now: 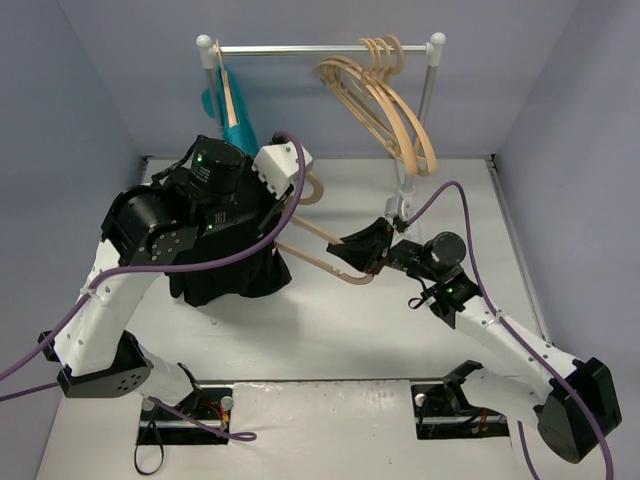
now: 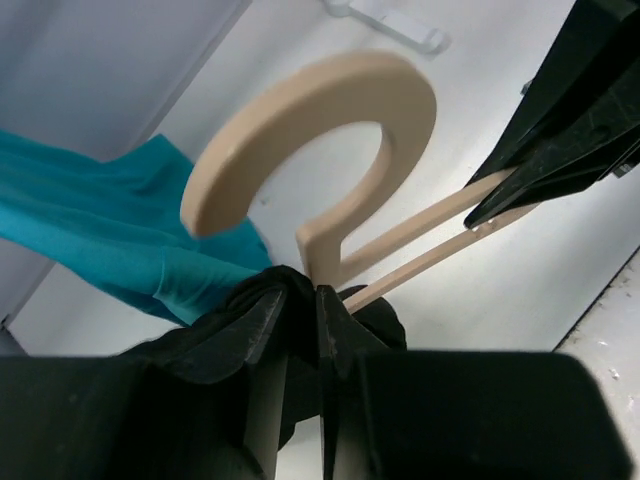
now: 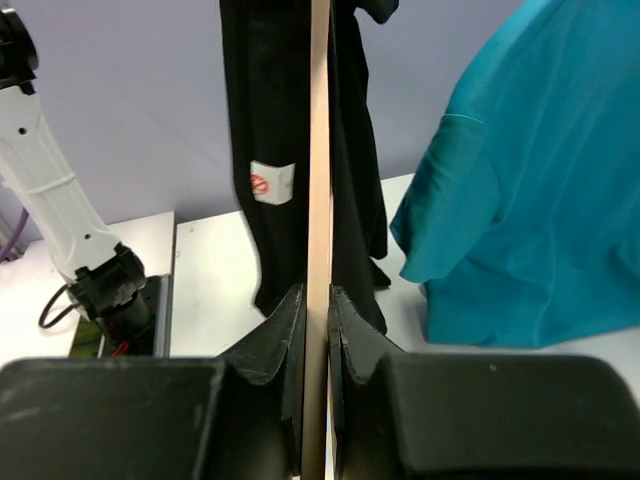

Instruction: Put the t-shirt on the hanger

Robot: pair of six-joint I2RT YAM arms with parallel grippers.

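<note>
The pale wooden hanger [image 1: 325,238] is held between both grippers above the table. My left gripper [image 1: 288,212] is shut on black t-shirt cloth just below the hanger's hook [image 2: 330,110]; its jaws [image 2: 318,295] pinch the cloth at the neck. The black t-shirt [image 1: 230,270] hangs bunched under the left arm, over the hanger's left end. My right gripper [image 1: 362,252] is shut on the hanger's right arm [image 3: 318,150], which runs edge-on between the jaws [image 3: 317,300]. The t-shirt [image 3: 270,120] with its white label [image 3: 272,182] hangs beyond.
A clothes rack rod [image 1: 320,48] stands at the back with several spare wooden hangers [image 1: 385,100] at its right end and a teal garment [image 1: 232,115] at its left. The teal garment also shows in both wrist views [image 2: 110,230] [image 3: 530,200].
</note>
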